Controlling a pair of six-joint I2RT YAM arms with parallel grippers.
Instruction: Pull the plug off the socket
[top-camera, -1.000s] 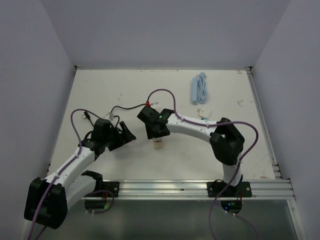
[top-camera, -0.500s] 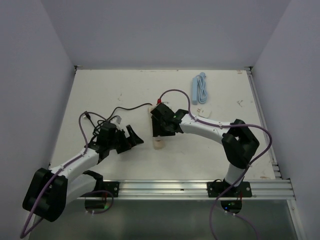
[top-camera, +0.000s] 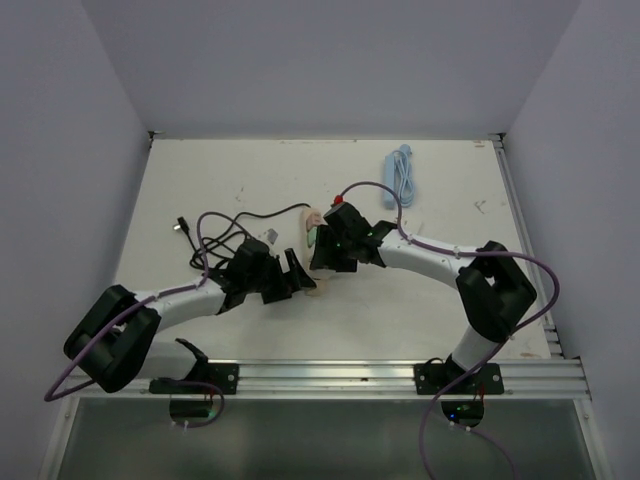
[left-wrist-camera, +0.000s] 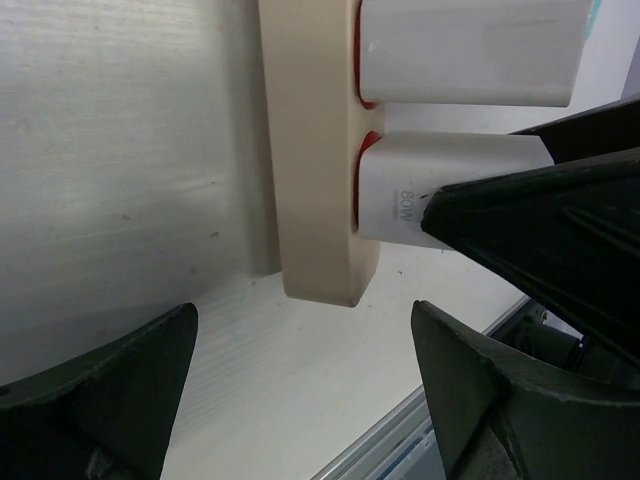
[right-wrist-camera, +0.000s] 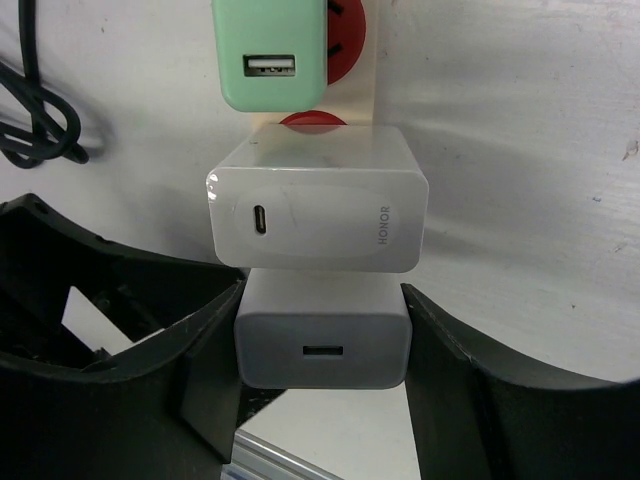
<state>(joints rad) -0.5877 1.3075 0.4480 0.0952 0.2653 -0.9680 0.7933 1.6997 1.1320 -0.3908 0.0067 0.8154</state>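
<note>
Beige power strip (left-wrist-camera: 315, 150) flat on table, red sockets up. Three chargers seated in row: green USB charger (right-wrist-camera: 270, 50), white Honor charger (right-wrist-camera: 318, 200), pale grey end charger (right-wrist-camera: 323, 345).

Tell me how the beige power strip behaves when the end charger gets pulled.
Probably stiff and light: the power strip is a slim plastic bar. Lying loose on the table, it likely drags along with the end charger unless held.
</note>
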